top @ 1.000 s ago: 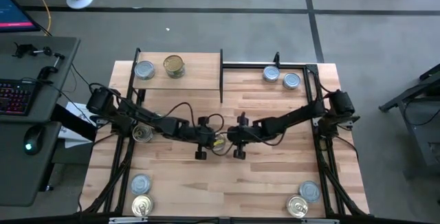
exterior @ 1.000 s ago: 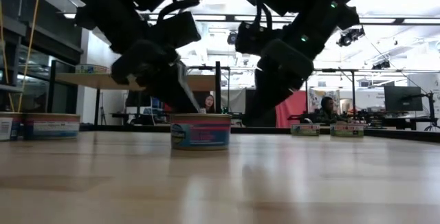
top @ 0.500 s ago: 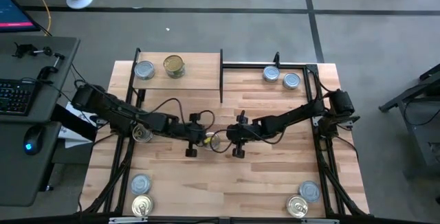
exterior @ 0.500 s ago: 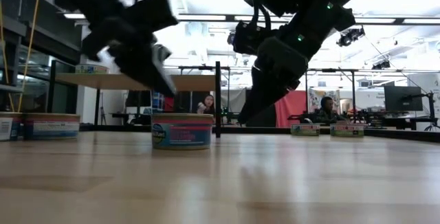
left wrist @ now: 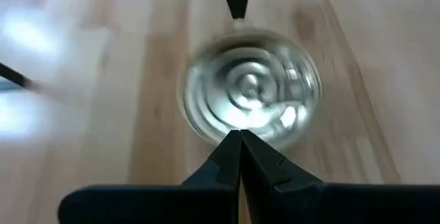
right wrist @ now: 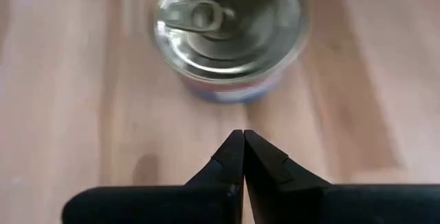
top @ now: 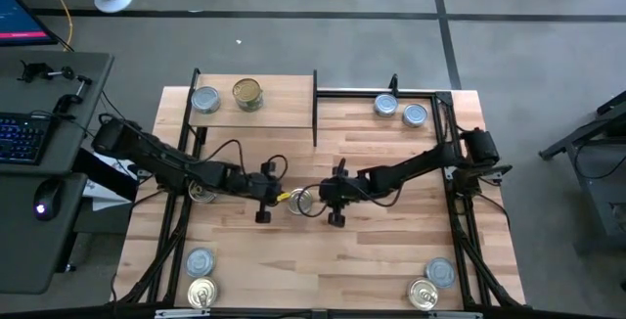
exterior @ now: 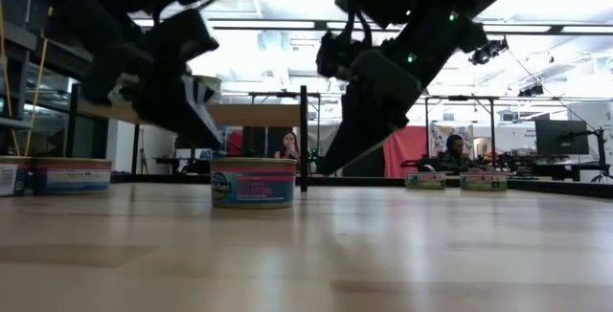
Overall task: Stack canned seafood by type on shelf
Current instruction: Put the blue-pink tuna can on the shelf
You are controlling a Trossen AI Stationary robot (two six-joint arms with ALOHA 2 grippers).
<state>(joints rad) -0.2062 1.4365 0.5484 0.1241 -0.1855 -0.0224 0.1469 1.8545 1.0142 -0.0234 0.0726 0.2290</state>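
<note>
A silver-topped tin with a blue and pink label (top: pixel 303 202) (exterior: pixel 253 183) stands on its base mid-table between my two grippers. My left gripper (top: pixel 282 198) (left wrist: pixel 239 136) is shut, its tips at the tin's left rim (left wrist: pixel 251 90) and slightly above it (exterior: pixel 209 143). My right gripper (top: pixel 321 200) (right wrist: pixel 243 135) is shut too, a short way to the right of the tin (right wrist: pixel 230 35) with bare wood between. The shelf (top: pixel 284 113) at the far left carries a silver-topped tin (top: pixel 204 100) and a gold-topped tin (top: pixel 247 93). My left gripper has its shut fingertips (left wrist: pixel 234 145) at the near rim of the tin's top (left wrist: pixel 237 129), slanting down from the table's left. I cannot tell whether they touch it. The tin stands upright on the table.
Two tins (top: pixel 386 105) (top: pixel 415 115) stand at the far right. One tin (top: pixel 201 192) lies under my left arm. Pairs of tins sit at the near left (top: pixel 200 260) (top: pixel 201 293) and near right (top: pixel 440 272) (top: pixel 423 294). A desk with a keyboard (top: pixel 20 138) is left of the table.
My left gripper has drawn back toward the table's left edge. The tin has slid a little toward the left, still upright. My right gripper has shifted slightly left after it.
</note>
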